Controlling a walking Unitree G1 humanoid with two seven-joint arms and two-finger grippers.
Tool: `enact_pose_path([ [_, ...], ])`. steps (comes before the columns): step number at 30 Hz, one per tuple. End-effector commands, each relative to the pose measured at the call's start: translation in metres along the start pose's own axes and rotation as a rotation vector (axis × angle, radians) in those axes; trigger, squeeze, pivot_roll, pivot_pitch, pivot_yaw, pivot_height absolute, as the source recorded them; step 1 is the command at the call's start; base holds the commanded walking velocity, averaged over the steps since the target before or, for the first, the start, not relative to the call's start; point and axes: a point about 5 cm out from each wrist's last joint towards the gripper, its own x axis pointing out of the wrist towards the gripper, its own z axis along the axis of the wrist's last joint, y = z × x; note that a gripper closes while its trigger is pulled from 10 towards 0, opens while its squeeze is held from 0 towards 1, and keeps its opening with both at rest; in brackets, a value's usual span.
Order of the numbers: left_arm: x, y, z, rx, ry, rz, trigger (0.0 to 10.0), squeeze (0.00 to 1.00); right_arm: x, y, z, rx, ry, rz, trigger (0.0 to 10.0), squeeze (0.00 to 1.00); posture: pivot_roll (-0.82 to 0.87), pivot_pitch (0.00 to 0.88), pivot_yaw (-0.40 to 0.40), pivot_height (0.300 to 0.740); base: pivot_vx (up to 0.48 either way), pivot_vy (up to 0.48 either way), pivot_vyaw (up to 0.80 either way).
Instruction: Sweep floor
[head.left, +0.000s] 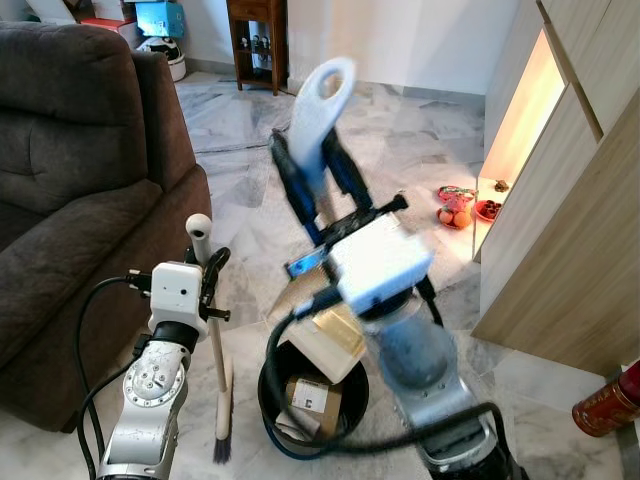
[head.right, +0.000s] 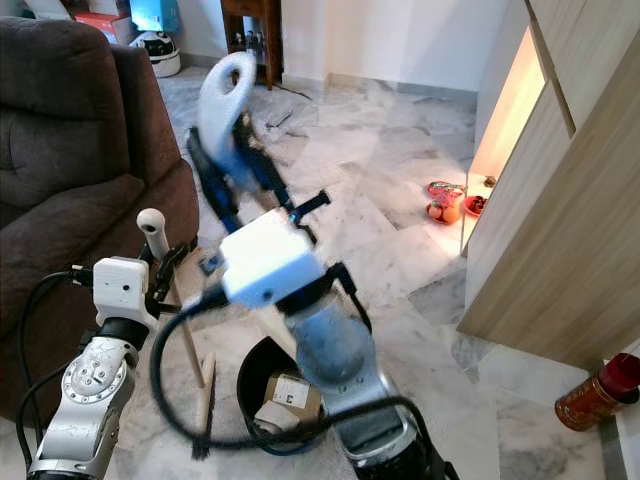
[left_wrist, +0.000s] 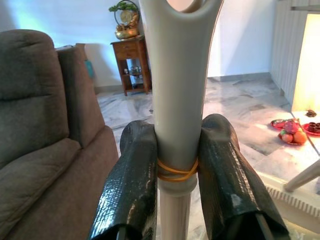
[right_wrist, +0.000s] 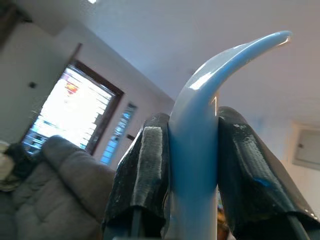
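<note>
My left gripper (head.left: 207, 268) is shut on the pale grey top of a broom handle (left_wrist: 178, 90) beside the sofa. The wooden stick runs down to the dark brush (head.left: 222, 438) resting on the marble floor. My right gripper (head.left: 315, 178) is raised in the middle of the view, shut on a light blue looped dustpan handle (head.left: 322, 105) that points up and away. Under that wrist, a beige flat piece (head.left: 335, 338) leans over a black bin (head.left: 268, 378) holding cardboard scraps (head.left: 312, 397). In the right wrist view the fingers (right_wrist: 145, 170) clamp the blue handle (right_wrist: 195, 130).
A dark brown sofa (head.left: 70, 180) fills the left side. Wooden cabinets (head.left: 570, 230) line the right wall, with a plate of fruit (head.left: 456, 208) on the floor at their foot. A red canister (head.left: 606, 404) stands at the lower right. Open marble floor stretches ahead to a wooden side table (head.left: 257, 40).
</note>
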Motion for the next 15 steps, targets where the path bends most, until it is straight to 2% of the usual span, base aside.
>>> enact_pose_path([
  [1, 0.004, 0.001, 0.014, 0.018, -0.073, -0.010, 10.0, 0.00, 0.005, -0.002, 0.022, -0.013, -0.122, -0.002, 10.0, 0.00, 0.06, 0.033, 0.006, 0.740, 0.000, 0.000, 0.00],
  [4, 0.004, 0.000, 0.014, 0.017, -0.072, -0.010, 10.0, 0.00, 0.005, 0.004, 0.026, 0.014, -0.137, 0.017, 10.0, 0.00, 0.06, 0.033, 0.006, 0.740, 0.000, 0.000, 0.00],
  [15, 0.004, 0.000, 0.014, 0.016, -0.071, -0.011, 10.0, 0.00, 0.004, 0.011, 0.028, -0.006, -0.149, 0.060, 10.0, 0.00, 0.06, 0.038, 0.004, 0.740, 0.000, 0.000, 0.00],
])
